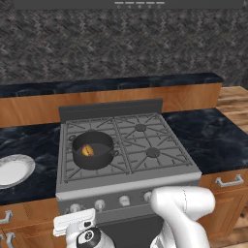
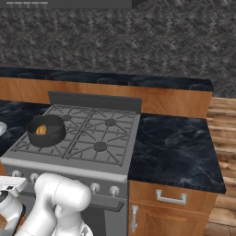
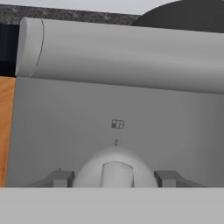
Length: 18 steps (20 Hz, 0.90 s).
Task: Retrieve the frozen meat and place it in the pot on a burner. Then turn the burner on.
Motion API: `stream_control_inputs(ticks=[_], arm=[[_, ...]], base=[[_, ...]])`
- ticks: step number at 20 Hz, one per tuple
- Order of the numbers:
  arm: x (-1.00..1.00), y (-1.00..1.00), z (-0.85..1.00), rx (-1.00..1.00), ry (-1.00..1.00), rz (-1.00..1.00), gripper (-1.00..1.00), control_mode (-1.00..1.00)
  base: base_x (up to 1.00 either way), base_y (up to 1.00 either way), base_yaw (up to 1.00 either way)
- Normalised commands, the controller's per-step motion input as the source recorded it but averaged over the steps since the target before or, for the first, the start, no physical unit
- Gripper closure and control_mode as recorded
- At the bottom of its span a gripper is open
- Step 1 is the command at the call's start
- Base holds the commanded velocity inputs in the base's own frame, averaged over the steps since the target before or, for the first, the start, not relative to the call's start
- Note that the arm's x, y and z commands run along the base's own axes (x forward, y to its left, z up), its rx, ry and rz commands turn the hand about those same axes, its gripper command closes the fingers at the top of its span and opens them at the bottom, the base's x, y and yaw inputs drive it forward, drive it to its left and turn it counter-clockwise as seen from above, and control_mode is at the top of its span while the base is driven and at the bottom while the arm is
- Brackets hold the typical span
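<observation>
The orange-brown frozen meat (image 1: 87, 150) (image 2: 41, 130) lies inside the dark grey pot (image 1: 98, 161) (image 2: 48, 139). The pot stands on the front-left grate of the silver stove (image 1: 160, 167), and it hides the burner beneath it. My gripper (image 3: 114, 178) is low at the stove's front panel. Its two dark fingertips (image 3: 61, 178) sit on either side of a rounded silver knob (image 3: 116, 170) and are shut on it. In the left base view the hand (image 1: 73, 222) is at the leftmost knob (image 1: 75, 209).
A white plate (image 1: 12, 170) rests on the dark counter left of the stove. More knobs (image 1: 124, 200) line the front panel. The stove's thick grey front rim runs across the hand view. Wooden cabinets with metal handles (image 2: 170, 198) stand to the right.
</observation>
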Motion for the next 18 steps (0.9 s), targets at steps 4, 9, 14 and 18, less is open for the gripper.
stream_control_inputs(ticks=[4,9,14,18], arm=[[0.00,0.00,0.00,0.00,0.00,0.00,1.00,-1.00],[0.00,0.00,0.00,0.00,0.01,0.00,1.00,-1.00],[0.00,0.00,0.00,-0.04,0.01,0.04,1.00,-1.00],[0.00,0.00,0.00,-0.06,0.02,0.08,1.00,-1.00]], base=[[0.00,0.00,0.00],[0.00,0.00,0.00],[0.00,0.00,0.00],[0.00,0.00,0.00]])
